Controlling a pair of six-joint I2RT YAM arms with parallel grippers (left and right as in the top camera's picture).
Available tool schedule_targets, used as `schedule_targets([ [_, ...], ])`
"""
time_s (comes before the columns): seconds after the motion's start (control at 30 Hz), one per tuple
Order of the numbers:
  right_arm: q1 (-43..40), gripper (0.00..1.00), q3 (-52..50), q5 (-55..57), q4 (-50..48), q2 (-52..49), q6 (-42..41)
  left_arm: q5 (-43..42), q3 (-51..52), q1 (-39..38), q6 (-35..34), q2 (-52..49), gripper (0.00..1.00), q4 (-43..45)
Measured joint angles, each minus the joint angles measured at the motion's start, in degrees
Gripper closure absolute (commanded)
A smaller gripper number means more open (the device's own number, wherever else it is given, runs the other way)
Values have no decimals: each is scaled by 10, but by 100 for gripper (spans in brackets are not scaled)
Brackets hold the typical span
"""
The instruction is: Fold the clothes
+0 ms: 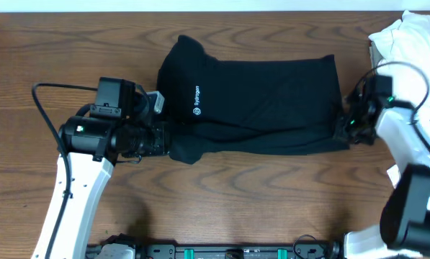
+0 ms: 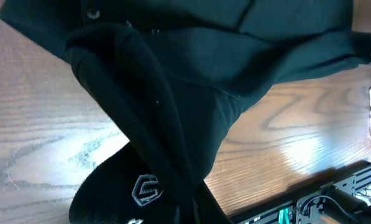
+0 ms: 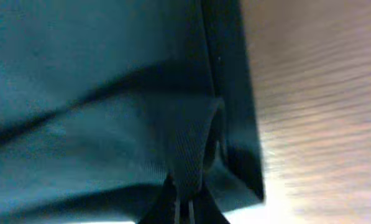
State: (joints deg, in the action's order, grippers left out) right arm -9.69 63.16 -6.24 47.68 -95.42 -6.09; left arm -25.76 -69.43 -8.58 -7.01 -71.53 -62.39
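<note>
Table (image 1: 272,191): T-shirt (image 1: 265,101) between both tools (image 1: 173,146) (image 1: 343,129)

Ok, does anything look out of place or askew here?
Nothing damaged or spilled. The black T-shirt is bunched at its near-left corner where the left gripper pinches it; the right gripper pinches the near-right hem. A heap of white garments sits far right.
</note>
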Motion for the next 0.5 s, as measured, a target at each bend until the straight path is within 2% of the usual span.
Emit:
schedule_targets([
  [0.3, -47, 99, 262, -3, 223, 132, 0, 0, -183, 30, 0, 1, 95, -7],
  [0.5, -74, 99, 376, -4, 311, 181, 7, 0, -308, 31, 0, 17, 94, -60],
])
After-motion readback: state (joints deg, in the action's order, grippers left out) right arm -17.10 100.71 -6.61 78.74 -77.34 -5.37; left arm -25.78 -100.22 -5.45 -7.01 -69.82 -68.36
